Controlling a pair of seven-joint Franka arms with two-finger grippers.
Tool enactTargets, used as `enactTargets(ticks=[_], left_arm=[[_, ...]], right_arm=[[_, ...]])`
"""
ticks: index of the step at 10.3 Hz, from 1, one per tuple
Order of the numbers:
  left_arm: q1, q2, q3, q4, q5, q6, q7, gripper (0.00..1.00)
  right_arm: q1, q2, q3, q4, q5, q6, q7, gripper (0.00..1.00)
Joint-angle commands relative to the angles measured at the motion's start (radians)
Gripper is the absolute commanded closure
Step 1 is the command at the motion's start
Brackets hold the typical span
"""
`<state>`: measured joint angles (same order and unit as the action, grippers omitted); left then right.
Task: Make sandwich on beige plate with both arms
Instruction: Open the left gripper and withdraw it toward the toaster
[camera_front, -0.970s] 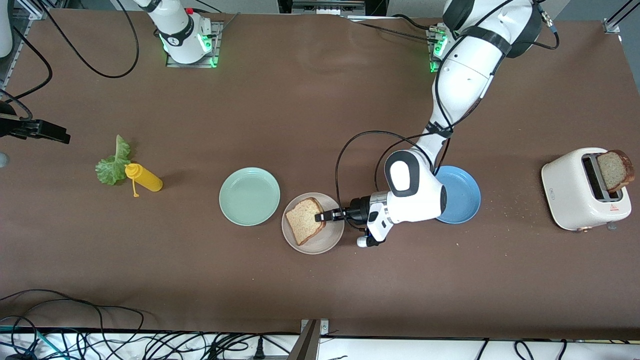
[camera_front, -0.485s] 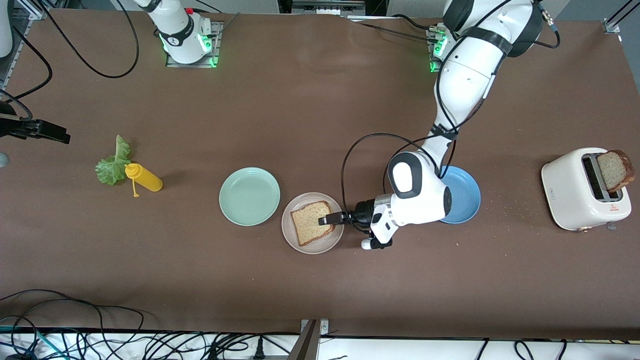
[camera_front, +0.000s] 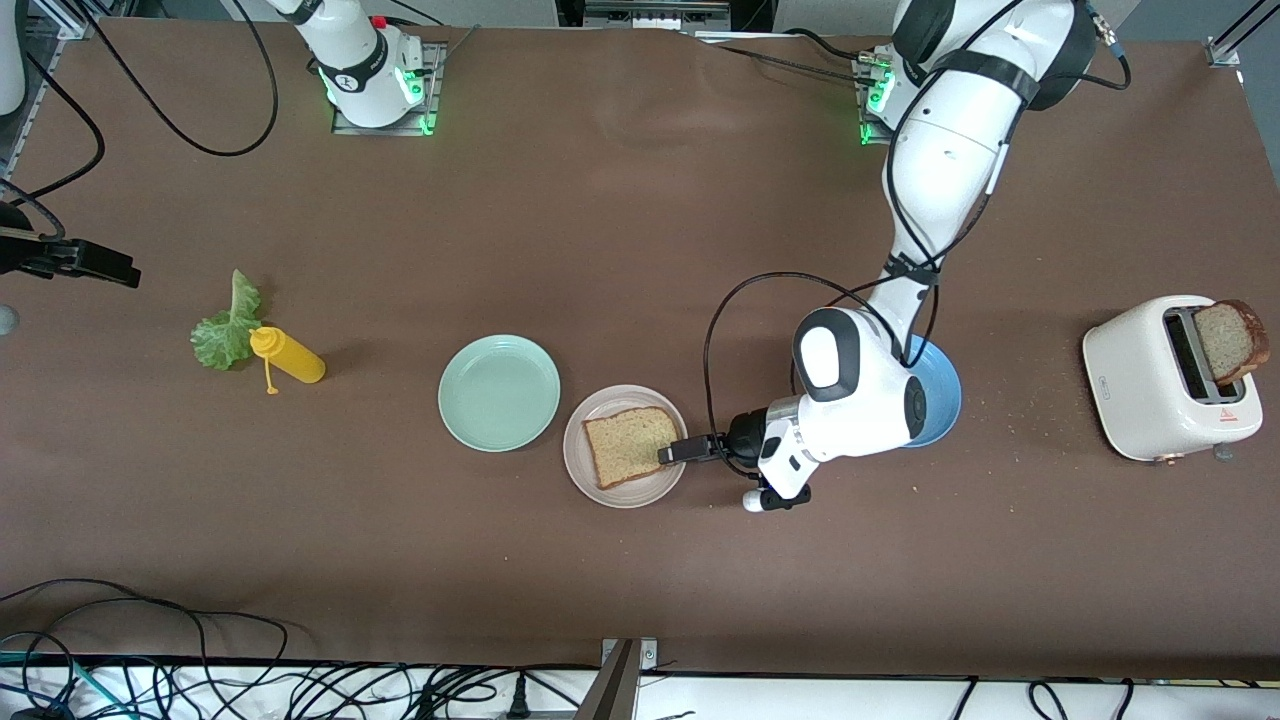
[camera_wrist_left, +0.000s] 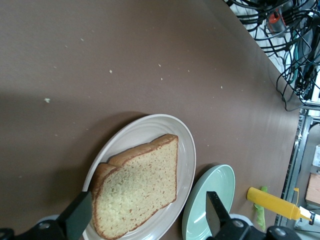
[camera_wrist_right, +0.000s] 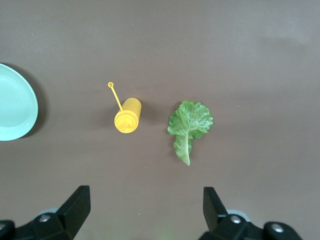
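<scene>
One brown bread slice (camera_front: 628, 446) lies flat on the beige plate (camera_front: 620, 396). It also shows in the left wrist view (camera_wrist_left: 137, 192), on the plate (camera_wrist_left: 150, 129). My left gripper (camera_front: 675, 452) is open and empty, low at the plate's rim toward the left arm's end; its fingers (camera_wrist_left: 80, 217) stand apart. A second slice (camera_front: 1230, 340) sticks out of the toaster (camera_front: 1150, 385). The lettuce leaf (camera_front: 225, 330) lies on the table toward the right arm's end, also in the right wrist view (camera_wrist_right: 190, 122). My right gripper (camera_wrist_right: 145, 210) is open and empty, high over the table by the lettuce.
A yellow squeeze bottle (camera_front: 290, 357) lies next to the lettuce, also in the right wrist view (camera_wrist_right: 127, 116). A mint-green plate (camera_front: 499, 392) sits beside the beige plate. A blue plate (camera_front: 940, 400) is partly hidden under the left arm.
The left gripper let go of the slice, which dropped from tilted to flat on the beige plate. The gripper has drawn back toward the left arm's end. The right arm has not moved.
</scene>
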<state>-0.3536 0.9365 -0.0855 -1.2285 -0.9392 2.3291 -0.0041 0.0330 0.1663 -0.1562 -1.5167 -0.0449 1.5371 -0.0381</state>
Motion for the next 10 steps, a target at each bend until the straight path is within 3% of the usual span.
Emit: enactTargets(ticks=[1, 3, 10], left_arm=[[0.022, -0.06, 0.003, -0.016, 0.171, -0.04, -0.14, 0.0], [0.066, -0.1, 0.003, -0.016, 0.358, -0.153, -0.235, 0.0], [0.223, -0.211, 0.004, -0.016, 0.81, -0.572, -0.309, 0.0]], right_arm=[[-0.002, -0.001, 0.001, 0.009, 0.013, -0.012, 0.001, 0.0], [-0.002, -0.001, 0.001, 0.009, 0.013, -0.012, 0.001, 0.0], [-0.002, -0.001, 0.001, 0.009, 0.013, -0.014, 0.001, 0.0]])
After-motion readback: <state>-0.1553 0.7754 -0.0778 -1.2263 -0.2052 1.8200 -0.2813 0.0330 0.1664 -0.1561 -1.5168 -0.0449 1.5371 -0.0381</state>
